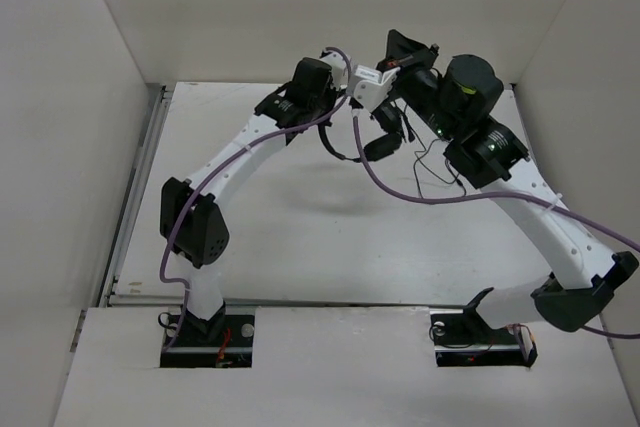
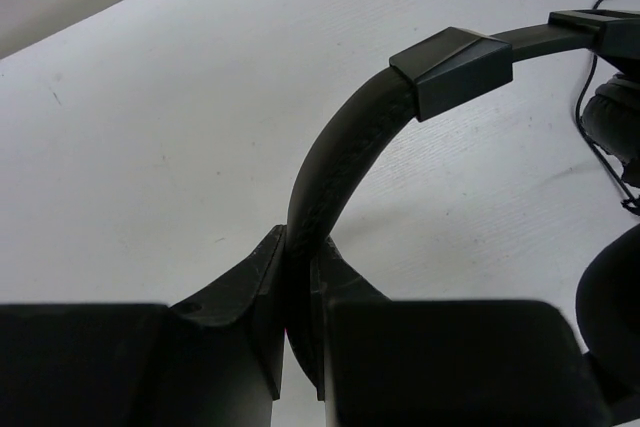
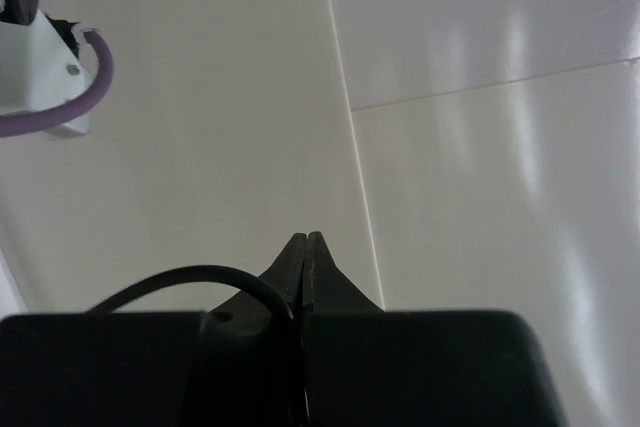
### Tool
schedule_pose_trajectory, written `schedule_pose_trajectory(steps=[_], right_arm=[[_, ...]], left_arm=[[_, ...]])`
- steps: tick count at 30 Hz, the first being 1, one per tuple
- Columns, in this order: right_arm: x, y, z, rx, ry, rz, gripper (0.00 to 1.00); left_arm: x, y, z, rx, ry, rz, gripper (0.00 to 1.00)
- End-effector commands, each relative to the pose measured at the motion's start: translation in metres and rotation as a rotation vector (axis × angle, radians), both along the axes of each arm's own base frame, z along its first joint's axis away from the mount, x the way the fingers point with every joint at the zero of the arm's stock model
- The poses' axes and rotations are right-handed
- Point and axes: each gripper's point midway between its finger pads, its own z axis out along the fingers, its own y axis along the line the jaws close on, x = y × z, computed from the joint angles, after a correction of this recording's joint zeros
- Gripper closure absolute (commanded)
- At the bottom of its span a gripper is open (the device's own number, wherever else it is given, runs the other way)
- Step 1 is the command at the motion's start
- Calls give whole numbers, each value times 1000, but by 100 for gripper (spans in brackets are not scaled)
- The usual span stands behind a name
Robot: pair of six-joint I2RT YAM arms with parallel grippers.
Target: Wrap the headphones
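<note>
1. The headphones [image 1: 383, 145] hang above the table [image 1: 300, 247], far centre, between both wrists.
2. The left gripper [image 2: 300, 247] is clamped on the headband [image 2: 340, 167].
3. The right gripper [image 3: 306, 242], right of the headphones, is closed on the cord [image 3: 190, 277].

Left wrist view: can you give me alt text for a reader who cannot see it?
The left gripper is shut on the headphones, pinching the black headband, which arches up and to the right above the white table. A padded ear cup and a thin black cord show at the right edge.
</note>
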Motion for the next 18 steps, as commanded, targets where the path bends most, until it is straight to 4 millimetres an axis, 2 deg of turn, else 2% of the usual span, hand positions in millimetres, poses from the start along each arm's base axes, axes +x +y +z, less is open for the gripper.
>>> schedule_pose_trajectory(steps=[1, 5, 9, 15, 18], right_arm=[[-26, -10, 41, 77, -121, 34, 100], [-24, -26, 38, 78, -120, 6, 100], [-26, -31, 39, 73, -129, 0, 100], [-1, -53, 26, 79, -117, -59, 100], [9, -62, 16, 120, -81, -65, 100]], left_arm=[[-2, 12, 37, -55, -67, 12, 98], [-6, 16, 34, -42, -56, 11, 98], [-14, 11, 34, -39, -51, -16, 99], [-51, -22, 64, -62, -107, -155, 100], [-82, -43, 79, -79, -135, -252, 100]])
